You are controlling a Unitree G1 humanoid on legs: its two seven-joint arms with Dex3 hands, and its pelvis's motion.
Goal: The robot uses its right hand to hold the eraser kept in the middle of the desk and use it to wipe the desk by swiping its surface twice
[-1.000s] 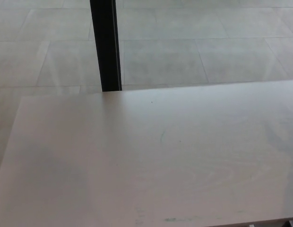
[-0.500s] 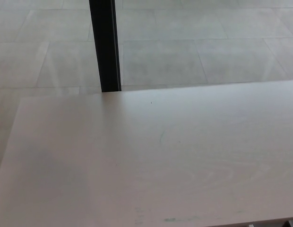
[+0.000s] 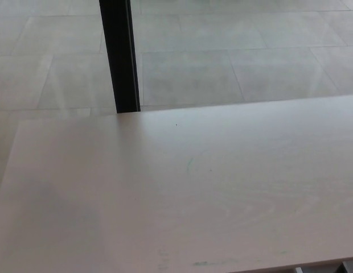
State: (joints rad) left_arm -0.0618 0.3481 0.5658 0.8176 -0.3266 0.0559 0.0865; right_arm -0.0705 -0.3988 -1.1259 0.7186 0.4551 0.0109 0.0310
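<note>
The whole view has slid a touch to the left since the earlier frame, so that is the camera shifting, not the desk (image 3: 165,187) or the black post (image 3: 119,57) behind it. Neither hand shows, so I cannot tell how open the right one is or whether it holds anything. No eraser in sight either: the pale desktop is bare apart from a faint green mark (image 3: 189,164) near the middle and a green smear (image 3: 202,263) at the near edge. My read: the step is bringing the right hand in and down toward the eraser, probably below the frame. To do it well, tilt the head down first, spot the eraser, then bring the right hand in from the right, low and level, before closing on it.
</note>
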